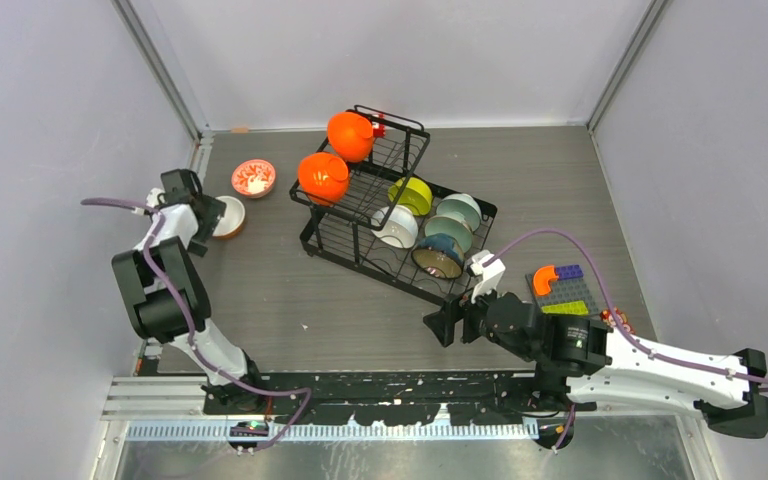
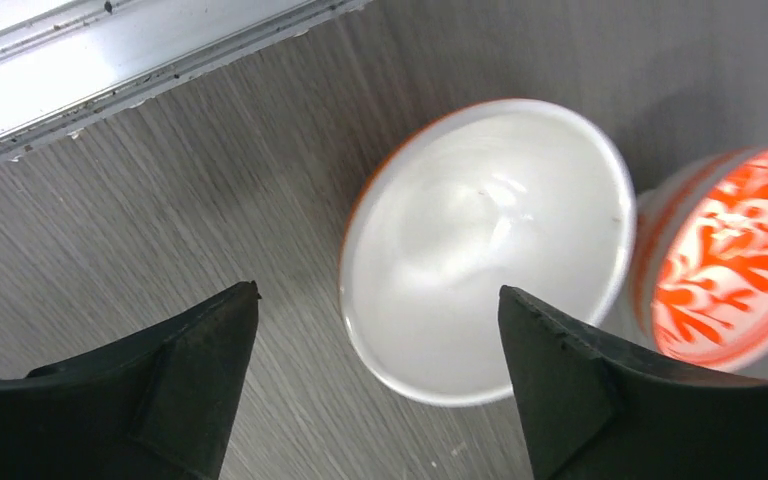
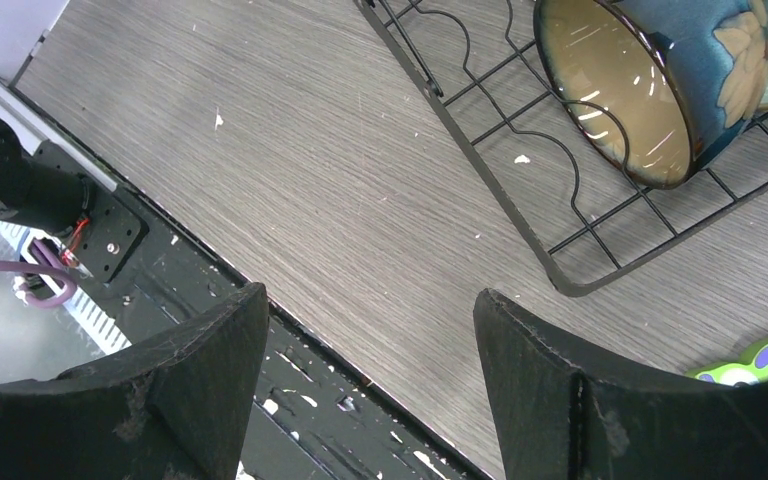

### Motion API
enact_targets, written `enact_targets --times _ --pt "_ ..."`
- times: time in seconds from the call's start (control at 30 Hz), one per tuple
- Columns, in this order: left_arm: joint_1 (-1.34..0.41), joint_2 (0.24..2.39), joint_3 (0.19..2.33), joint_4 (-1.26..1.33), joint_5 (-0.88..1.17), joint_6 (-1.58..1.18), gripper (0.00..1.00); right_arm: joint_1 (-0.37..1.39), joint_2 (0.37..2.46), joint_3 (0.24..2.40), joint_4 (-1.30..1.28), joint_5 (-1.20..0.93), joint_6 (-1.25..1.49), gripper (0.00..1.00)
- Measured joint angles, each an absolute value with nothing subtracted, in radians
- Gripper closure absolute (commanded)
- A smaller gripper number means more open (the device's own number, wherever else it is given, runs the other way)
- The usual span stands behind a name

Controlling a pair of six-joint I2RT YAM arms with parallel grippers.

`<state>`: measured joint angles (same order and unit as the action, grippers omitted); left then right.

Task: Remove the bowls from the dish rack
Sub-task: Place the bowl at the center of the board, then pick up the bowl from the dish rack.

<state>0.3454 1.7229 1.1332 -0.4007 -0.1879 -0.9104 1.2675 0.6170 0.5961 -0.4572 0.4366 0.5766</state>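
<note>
1. Right claw (image 1: 447, 323) (image 3: 370, 292): released. We see its two black fingers spread wide over the bare grey wood-grain tabletop (image 1: 260, 290), grasping nothing. A flat board of orange, purple and green toy blocks (image 1: 563, 290) lies on the table to its right.
2. Just beyond this claw we find the near corner of the large black wire dish rack (image 1: 355, 250) (image 3: 520, 215). The rack bowl closest to the claw is the dark blue bowl with a tan inside (image 1: 438, 257) (image 3: 650, 90), standing on edge in the lower tier.
3. Farther beyond the right claw, also in the lower tier, we note the first pale mint bowl (image 1: 450, 232) and the second pale mint bowl (image 1: 463, 208). To their left are the plain white bowl (image 1: 396, 227) and the lime-yellow bowl (image 1: 412, 195).
4. Left claw (image 1: 205, 208) (image 2: 380, 290): released, fingers apart, nothing grasped. The white bowl with an orange rim (image 1: 228, 216) (image 2: 480, 250) sits upright on the table just ahead of it. In the wrist view one finger overlaps its rim, and we cannot tell whether they touch.
5. Just past that bowl, farther from the left claw, the white bowl with a red pattern inside (image 1: 253, 177) (image 2: 730, 260) stands upright on the table.
6. Well to the right of the left claw, on the rack's upper tier, we see the nearer glossy orange bowl (image 1: 322, 177). The farther glossy orange bowl (image 1: 350, 135) is beside a small red tag (image 1: 378, 128).
</note>
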Motion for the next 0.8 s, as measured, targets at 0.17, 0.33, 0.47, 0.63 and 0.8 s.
enact_targets --times 0.17,0.33,0.47,0.63,0.8 --pt "0.321 1.575 1.126 -0.416 -0.191 -0.888 0.01 1.267 0.613 0.596 -0.462 0.442 0.574 0.20" --pt "0.227 1.329 1.071 -0.431 -0.209 -0.849 0.00 1.267 0.613 0.598 -0.470 0.464 0.574 0.16" --pt "0.124 1.078 1.016 -0.469 -0.212 -0.802 0.00 1.267 0.609 0.623 -0.495 0.506 0.577 0.14" --pt "0.094 0.824 0.987 -0.523 -0.189 -0.748 0.00 1.267 0.559 0.672 -0.472 0.556 0.553 0.13" --pt "0.089 0.698 0.987 -0.566 -0.095 -0.712 0.00 1.268 0.618 0.845 -0.476 0.592 0.504 0.12"
